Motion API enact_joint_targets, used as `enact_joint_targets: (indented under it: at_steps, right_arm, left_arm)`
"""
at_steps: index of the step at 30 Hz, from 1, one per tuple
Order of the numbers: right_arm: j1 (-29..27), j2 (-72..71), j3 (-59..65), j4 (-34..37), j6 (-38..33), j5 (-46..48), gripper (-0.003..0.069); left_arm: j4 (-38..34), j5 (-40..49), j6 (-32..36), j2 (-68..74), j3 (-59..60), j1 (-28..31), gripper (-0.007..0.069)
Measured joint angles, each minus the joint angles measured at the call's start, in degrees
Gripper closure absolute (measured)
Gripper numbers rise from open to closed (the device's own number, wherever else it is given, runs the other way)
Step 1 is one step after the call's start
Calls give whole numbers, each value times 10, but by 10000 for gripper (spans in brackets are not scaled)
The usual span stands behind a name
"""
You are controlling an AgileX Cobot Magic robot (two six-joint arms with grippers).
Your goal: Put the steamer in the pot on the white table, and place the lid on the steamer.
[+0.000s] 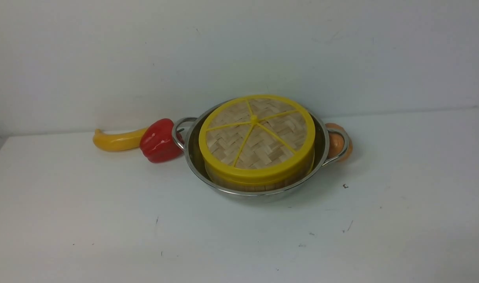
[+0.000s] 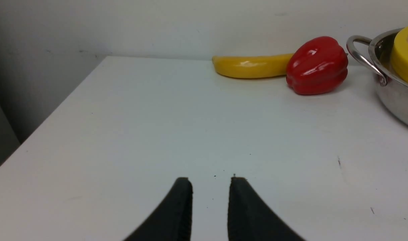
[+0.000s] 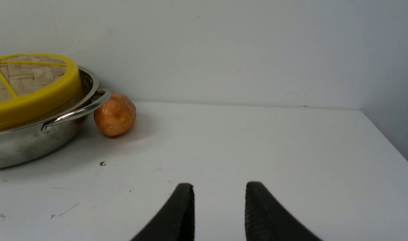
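With the lid (image 1: 257, 135) seated on the steamer (image 1: 259, 181), I hold both grippers' fingers (image 2: 180, 207) parted, empty, clear of the pot (image 1: 192, 153).

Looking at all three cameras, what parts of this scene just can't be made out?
- steamer floor: front view, covered by the lid.
- pot: left wrist view, cut off by the frame edge.
- orange fruit: front view, partly behind the pot handle.
- Both arms: outside the front view.
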Motion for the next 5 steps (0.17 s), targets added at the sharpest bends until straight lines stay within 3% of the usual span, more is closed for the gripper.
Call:
enact_joint_targets:
  at_steps: [5]
  right_arm:
    - [0, 0, 0, 0, 0, 0, 417]
  left_arm:
    - [0, 0, 0, 0, 0, 0, 458]
